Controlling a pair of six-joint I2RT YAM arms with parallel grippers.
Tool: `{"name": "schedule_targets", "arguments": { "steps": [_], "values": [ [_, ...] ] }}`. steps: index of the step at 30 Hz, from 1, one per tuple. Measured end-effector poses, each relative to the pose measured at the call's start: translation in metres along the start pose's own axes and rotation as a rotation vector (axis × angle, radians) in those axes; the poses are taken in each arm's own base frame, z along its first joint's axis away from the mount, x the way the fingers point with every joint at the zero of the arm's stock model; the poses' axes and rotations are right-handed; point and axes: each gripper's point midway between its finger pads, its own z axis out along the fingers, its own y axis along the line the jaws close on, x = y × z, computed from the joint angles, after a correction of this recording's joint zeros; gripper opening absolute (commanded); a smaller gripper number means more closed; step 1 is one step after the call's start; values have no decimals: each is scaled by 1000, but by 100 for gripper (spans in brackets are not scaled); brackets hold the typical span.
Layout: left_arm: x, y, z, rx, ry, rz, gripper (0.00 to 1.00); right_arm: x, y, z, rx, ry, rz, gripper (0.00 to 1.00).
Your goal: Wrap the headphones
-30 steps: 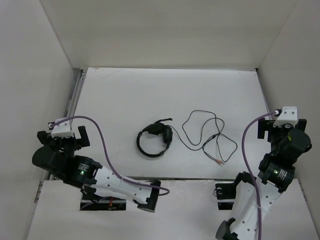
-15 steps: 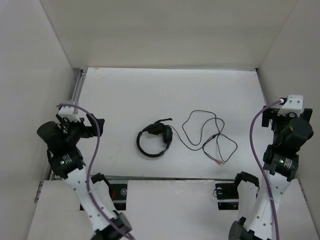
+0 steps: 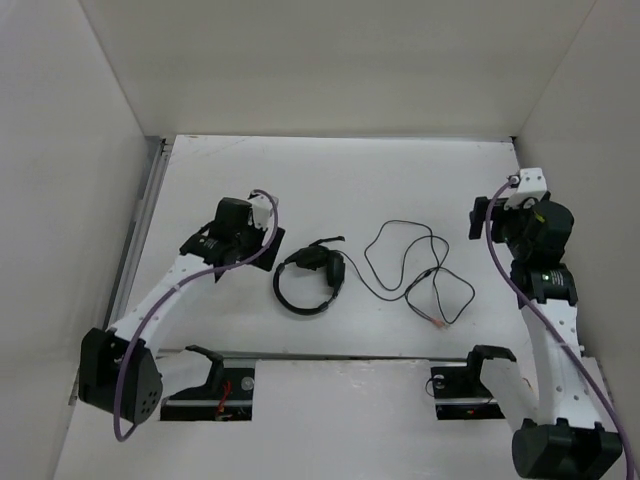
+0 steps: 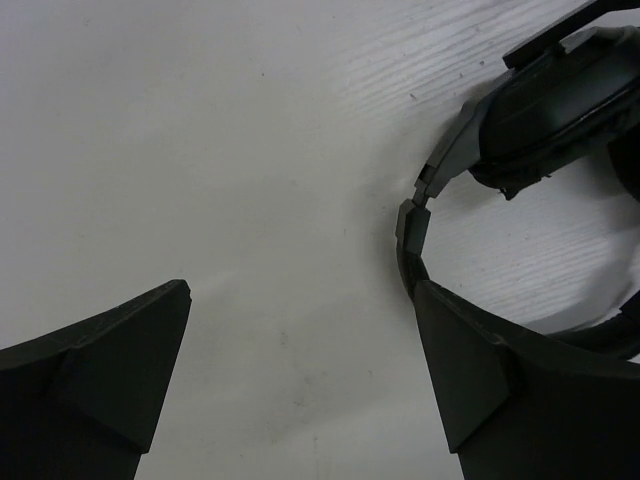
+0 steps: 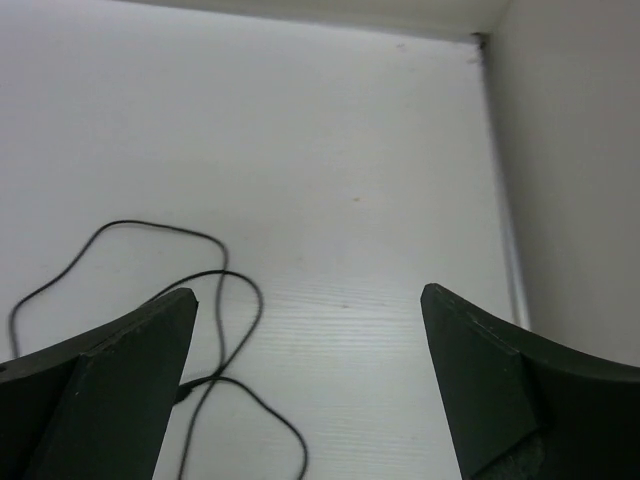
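Small black over-ear headphones (image 3: 308,280), with curved plastic headband and two padded earcups, lying flat near the middle of the white table (image 3: 330,180); their long thin black cord (image 3: 400,255) trails off to the right in loose loops, ending in reddish bare wire tips (image 3: 440,323) toward the near edge. Left gripper (image 3: 262,250), a black two-finger pincer, hovers just left of the headband, fingers spread wide and holding nothing; in its wrist view one finger (image 4: 480,390) overlaps the band's jointed segment, contact not determinable. Right gripper (image 3: 482,215), likewise spread and empty, stands to the right of the cord and well apart from it.

Step in hand, as judged: reaching in to secure headset and cord. Done well, the left pincer would bring the band between its fingers before closing, gripping the rigid band rather than a soft cup; the right should seek a single strand, avoiding the crossed loops, which may knot.
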Motion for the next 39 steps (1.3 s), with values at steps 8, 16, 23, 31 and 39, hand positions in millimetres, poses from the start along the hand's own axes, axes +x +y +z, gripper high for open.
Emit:
{"name": "schedule_targets", "arguments": {
  "steps": [8,16,23,31,39],
  "values": [
    [-14,-28,1,19,34,42,97,11,44,11,-182,64,143,100],
    [3,-46,1,74,154,-68,96,19,73,24,-276,115,180,100],
    [42,-70,8,103,291,-210,94,6,78,28,-293,70,211,100],
    [107,-91,13,81,489,-304,90,1,75,23,-290,21,264,100],
    [115,-97,26,57,522,-348,69,2,64,16,-257,-11,313,100]
  ]
}}
